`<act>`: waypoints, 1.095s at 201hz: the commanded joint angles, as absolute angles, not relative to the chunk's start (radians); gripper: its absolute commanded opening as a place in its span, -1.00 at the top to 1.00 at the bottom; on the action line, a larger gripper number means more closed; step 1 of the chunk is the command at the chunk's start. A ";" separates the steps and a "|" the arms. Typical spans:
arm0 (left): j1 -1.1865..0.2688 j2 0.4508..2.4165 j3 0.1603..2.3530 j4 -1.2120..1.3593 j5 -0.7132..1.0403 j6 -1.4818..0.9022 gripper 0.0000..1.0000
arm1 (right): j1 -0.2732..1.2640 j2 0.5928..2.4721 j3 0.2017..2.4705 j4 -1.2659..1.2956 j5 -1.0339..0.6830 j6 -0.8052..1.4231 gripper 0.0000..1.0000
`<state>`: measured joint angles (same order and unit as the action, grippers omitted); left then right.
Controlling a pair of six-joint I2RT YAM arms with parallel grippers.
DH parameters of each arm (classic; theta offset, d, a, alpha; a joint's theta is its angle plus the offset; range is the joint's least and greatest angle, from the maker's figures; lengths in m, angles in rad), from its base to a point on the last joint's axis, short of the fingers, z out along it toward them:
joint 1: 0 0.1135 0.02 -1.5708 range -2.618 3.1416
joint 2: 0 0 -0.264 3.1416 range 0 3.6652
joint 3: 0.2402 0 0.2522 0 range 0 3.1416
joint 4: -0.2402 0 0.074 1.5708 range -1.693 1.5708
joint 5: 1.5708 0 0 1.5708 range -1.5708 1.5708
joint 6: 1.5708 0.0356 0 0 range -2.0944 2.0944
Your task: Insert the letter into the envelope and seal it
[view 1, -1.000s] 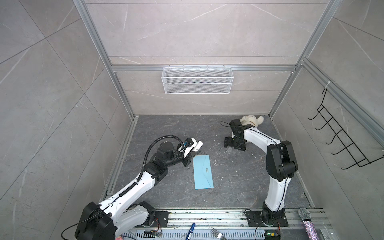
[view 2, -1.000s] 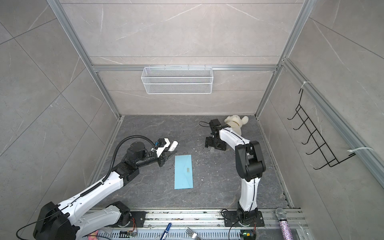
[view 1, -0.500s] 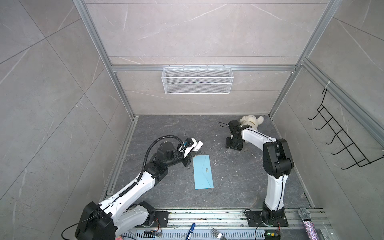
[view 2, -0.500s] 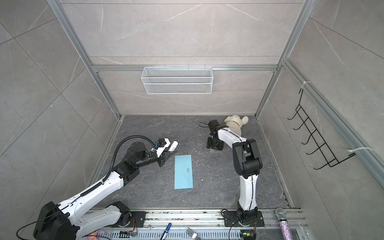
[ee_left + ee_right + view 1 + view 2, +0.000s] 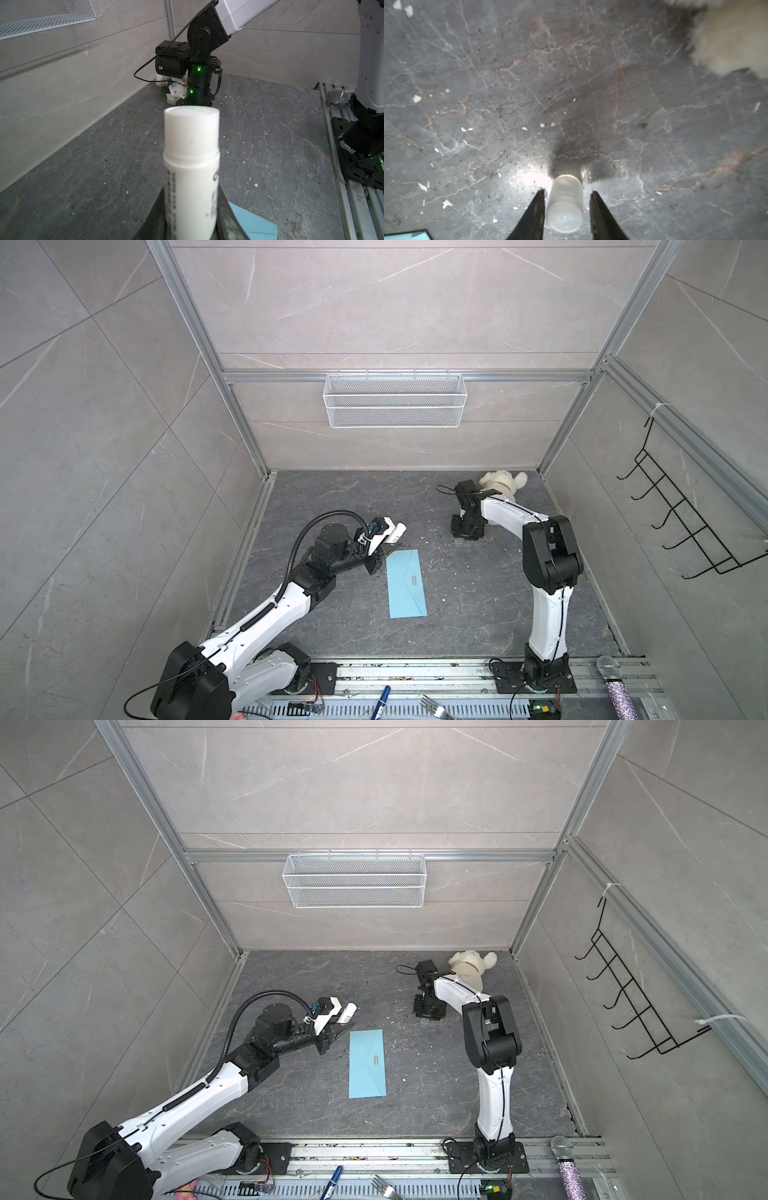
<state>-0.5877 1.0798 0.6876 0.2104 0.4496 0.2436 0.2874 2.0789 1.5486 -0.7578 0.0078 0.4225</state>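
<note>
Right arm swung its elbow left; right gripper straddles a frosted plastic cap (untouched). Left gripper clenches white glue stick near far-left corner of shut light-blue paper envelope.

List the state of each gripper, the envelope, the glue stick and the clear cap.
left gripper: shut on the glue stick.
glue stick: held off the table, no cap on its visible end.
right gripper: open, jaws either side of the clear cap, gaps showing.
clear cap: standing on the table, ungripped.
envelope: flat on the table, flap folded down; seal unclear.
</note>
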 commanded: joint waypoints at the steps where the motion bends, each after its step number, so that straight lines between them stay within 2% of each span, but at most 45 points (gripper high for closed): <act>1: -0.586 1.075 0.701 0.245 0.464 0.255 1.00 | 0.290 2.107 1.584 -0.776 0.006 0.414 0.27; 128: -0.586 1.080 0.704 0.240 0.465 0.253 1.00 | 0.300 2.136 1.614 -0.813 0.017 0.397 0.56; 145: -0.585 1.082 0.704 0.240 0.466 0.252 1.00 | 0.299 2.137 1.617 -0.815 0.017 0.393 0.54; 169: -0.585 1.083 0.704 0.239 0.466 0.253 1.00 | 0.303 2.139 1.627 -0.825 0.024 0.385 0.35; 220: -0.585 1.084 0.704 0.238 0.466 0.253 1.00 | 0.318 2.150 1.643 -0.854 0.059 0.371 0.33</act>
<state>-0.5877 1.0863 0.6876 0.2089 0.4500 0.2436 0.3054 2.1212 1.6054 -0.8074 0.0246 0.3916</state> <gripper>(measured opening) 0.266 0.335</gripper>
